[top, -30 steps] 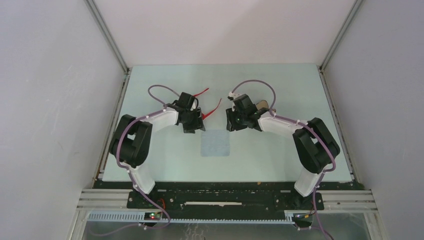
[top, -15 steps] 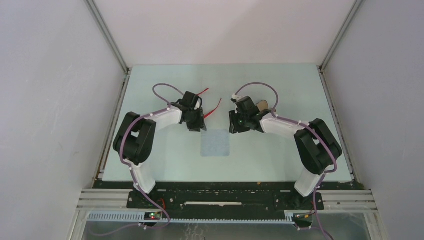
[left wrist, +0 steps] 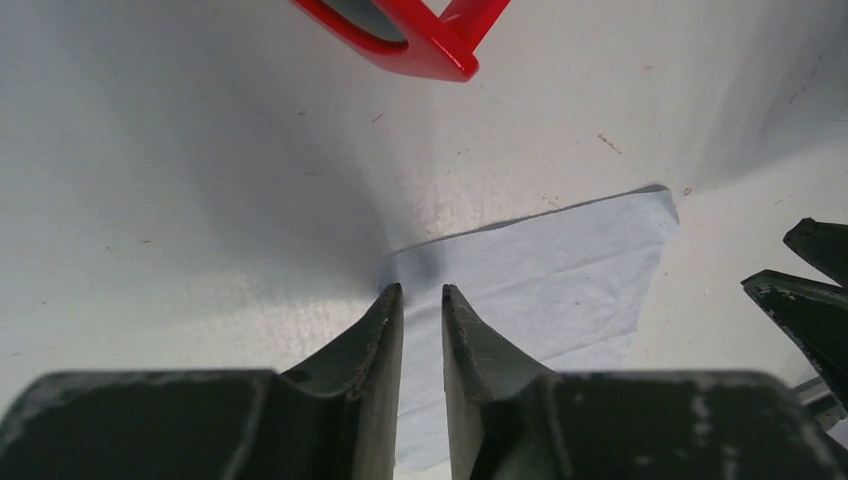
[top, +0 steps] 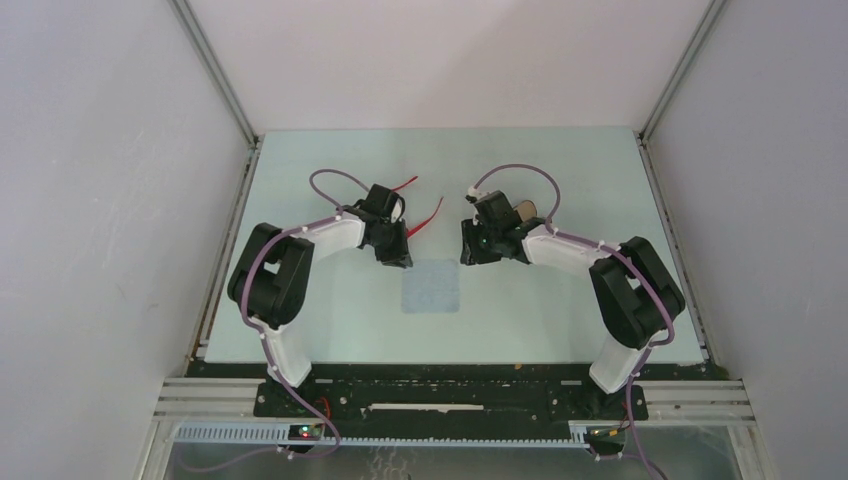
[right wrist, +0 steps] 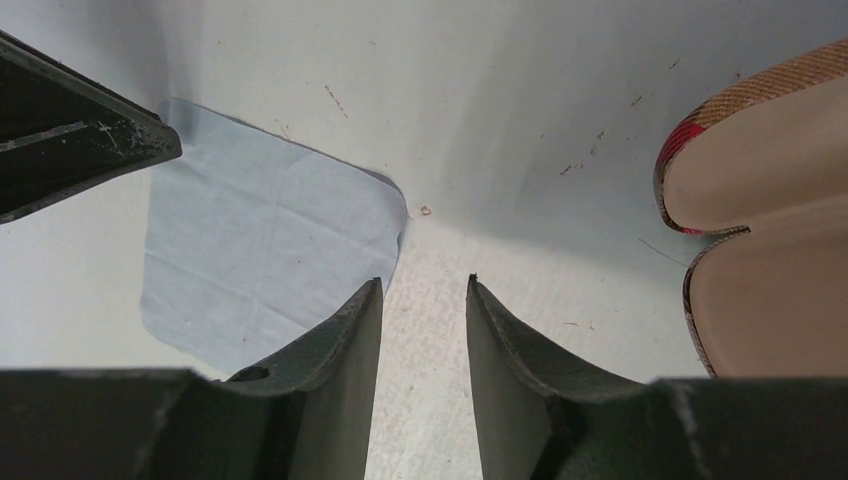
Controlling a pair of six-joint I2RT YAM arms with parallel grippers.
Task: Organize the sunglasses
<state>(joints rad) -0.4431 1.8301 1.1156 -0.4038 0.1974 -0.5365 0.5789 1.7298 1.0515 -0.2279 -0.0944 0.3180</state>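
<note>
My left hand (left wrist: 422, 290) is open only a slit and empty, tips at a corner of the blue cloth (left wrist: 560, 275). The red sunglasses (left wrist: 425, 45) lie on the tabletop (left wrist: 180, 150) at its 12 o'clock. My right hand (right wrist: 425, 285) stands open and empty, the plaid case (right wrist: 760, 180) at 2 o'clock.

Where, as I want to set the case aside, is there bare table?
Free: the far strip behind the sunglasses and case, and the near strip between cloth and arm bases. Crowded: the middle, around left gripper and right gripper.
</note>
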